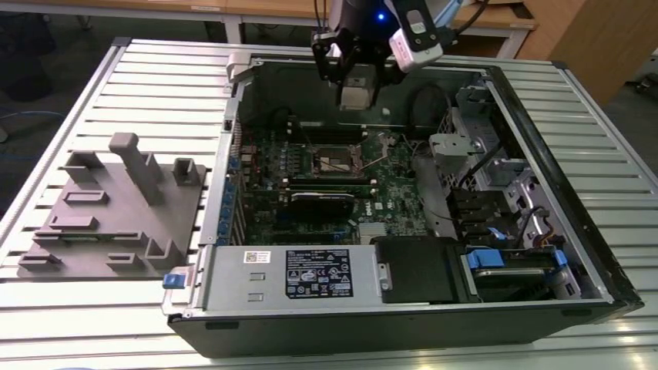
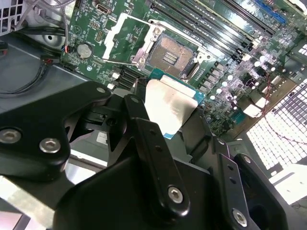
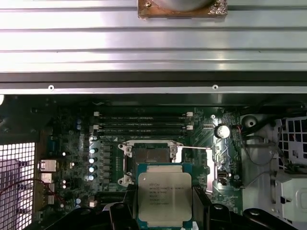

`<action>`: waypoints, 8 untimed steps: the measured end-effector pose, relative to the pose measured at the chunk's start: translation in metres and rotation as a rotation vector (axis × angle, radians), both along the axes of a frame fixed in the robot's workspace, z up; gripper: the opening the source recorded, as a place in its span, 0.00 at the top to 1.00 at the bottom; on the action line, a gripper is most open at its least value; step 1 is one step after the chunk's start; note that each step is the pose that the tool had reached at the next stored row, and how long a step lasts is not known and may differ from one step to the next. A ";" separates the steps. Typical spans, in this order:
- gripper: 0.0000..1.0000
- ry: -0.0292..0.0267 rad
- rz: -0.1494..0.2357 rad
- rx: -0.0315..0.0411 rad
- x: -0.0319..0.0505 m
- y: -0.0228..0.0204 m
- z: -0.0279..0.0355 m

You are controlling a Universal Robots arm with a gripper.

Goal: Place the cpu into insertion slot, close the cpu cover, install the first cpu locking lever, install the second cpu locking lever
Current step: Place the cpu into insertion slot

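One gripper [image 1: 356, 77] hangs over the open computer case [image 1: 535, 146], which lies on a slatted metal table [image 1: 154, 69].

1. Jaw state: the jaws are closed on the cpu [image 1: 357, 95]. In both wrist views, the black fingers [image 3: 128, 203] bear on two opposite edges of the chip, one on each side.
2. Position of the cpu relative to the jaws: the cpu [image 3: 164, 197] sits squarely between the fingertips. Its body projects beyond them towards the board. Its silvery-grey metal top faces the camera in the first wrist view. In the second wrist view, the cpu [image 2: 175, 103] shows a teal edge around that top.
3. Position of the cpu relative to the insertion slot: in the exterior view, the chip is held well above the green motherboard [image 1: 386, 196], near the far wall of the case. It is not seated. The insertion slot [image 2: 170, 55] lies apart from the chip, with its tan-gold pin field exposed.
4. Surroundings: long black memory slots [image 3: 141, 122] run just beside the insertion slot. A grey fixture block [image 1: 113, 208] stands on the table to the exterior view's left of the case.
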State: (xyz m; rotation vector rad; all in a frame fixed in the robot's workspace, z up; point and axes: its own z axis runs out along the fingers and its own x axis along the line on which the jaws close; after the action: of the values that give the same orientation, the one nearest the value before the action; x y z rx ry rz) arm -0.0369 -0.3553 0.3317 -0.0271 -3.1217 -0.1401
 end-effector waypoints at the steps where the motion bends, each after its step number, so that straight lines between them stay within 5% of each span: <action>1: 0.46 -0.0003 0.002 0.0000 -0.0001 -0.0003 -0.0007; 8: 0.46 -0.0015 0.010 -0.0003 -0.0007 -0.0020 -0.0045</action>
State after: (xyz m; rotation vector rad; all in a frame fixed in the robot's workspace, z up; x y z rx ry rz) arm -0.0377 -0.3573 0.3271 -0.0118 -3.1229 -0.1396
